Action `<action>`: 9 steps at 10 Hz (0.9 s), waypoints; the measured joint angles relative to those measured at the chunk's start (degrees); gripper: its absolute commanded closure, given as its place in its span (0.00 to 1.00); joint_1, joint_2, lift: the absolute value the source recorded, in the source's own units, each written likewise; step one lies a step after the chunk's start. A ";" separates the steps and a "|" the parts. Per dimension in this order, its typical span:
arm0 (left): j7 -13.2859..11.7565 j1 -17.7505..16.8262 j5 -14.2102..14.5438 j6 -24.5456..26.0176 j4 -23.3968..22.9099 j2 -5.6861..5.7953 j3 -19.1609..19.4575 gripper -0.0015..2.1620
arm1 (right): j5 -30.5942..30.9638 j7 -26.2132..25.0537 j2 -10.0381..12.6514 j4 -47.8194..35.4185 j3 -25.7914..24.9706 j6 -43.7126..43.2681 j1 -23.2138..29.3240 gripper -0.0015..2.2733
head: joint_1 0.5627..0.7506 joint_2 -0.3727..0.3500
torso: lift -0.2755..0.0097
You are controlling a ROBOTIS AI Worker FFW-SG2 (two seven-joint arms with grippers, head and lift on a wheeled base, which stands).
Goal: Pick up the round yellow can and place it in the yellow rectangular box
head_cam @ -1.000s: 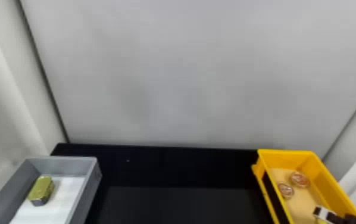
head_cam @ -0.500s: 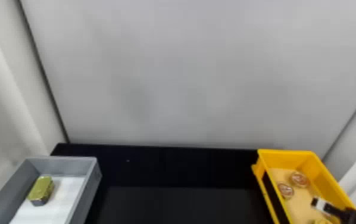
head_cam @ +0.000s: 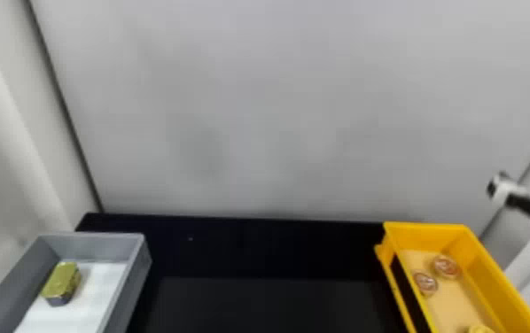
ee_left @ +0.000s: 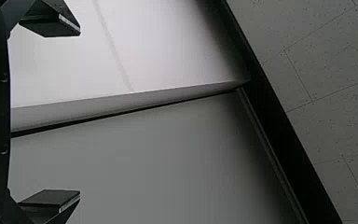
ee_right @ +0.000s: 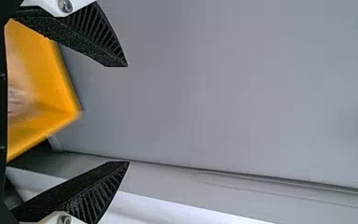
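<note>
Locate your right claw [head_cam: 496,182] near the right edge of the head view, in front of the pale wall and apart from the yellow box [head_cam: 510,285]; in the right wrist view, its two black ribbed fingers stand wide apart. The left claw [ee_left: 80,112], shown in the left wrist view, also has its fingers wide apart. Refer next to the yellow box, at the right side of the black surface [head_cam: 255,248]: the round yellow can [head_cam: 479,329] lies inside it, partly cut off by the bottom edge of the head view. Farther from you within the same box, note two round tins with reddish-brown and white tops, one [head_cam: 425,282] just beside the other [head_cam: 446,266]. At the left side of the surface, you have the grey box [head_cam: 138,276], lined with a white sheet [head_cam: 84,305]; a gold block-shaped tin [head_cam: 62,280] rests in it, toward its left wall. Behind the surface, observe the upright pale grey wall [head_cam: 277,110].
</note>
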 measured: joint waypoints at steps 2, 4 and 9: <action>0.11 0.03 0.15 0.16 0.06 -0.08 -0.09 0.03 | 5.41 -1.76 0.06 -8.75 3.18 -5.19 -2.87 0.02 | 0.11 0.41 | 0.94; 0.13 0.03 0.31 0.25 0.21 -0.13 -0.22 0.03 | 9.39 -0.70 0.07 -13.92 5.96 -7.58 -7.02 0.02 | 0.11 0.41 | 0.94; 0.21 0.11 0.35 0.34 0.28 0.01 -0.16 0.03 | 19.60 3.27 0.08 -18.94 13.94 -14.39 -17.40 0.03 | 0.11 0.41 | 0.94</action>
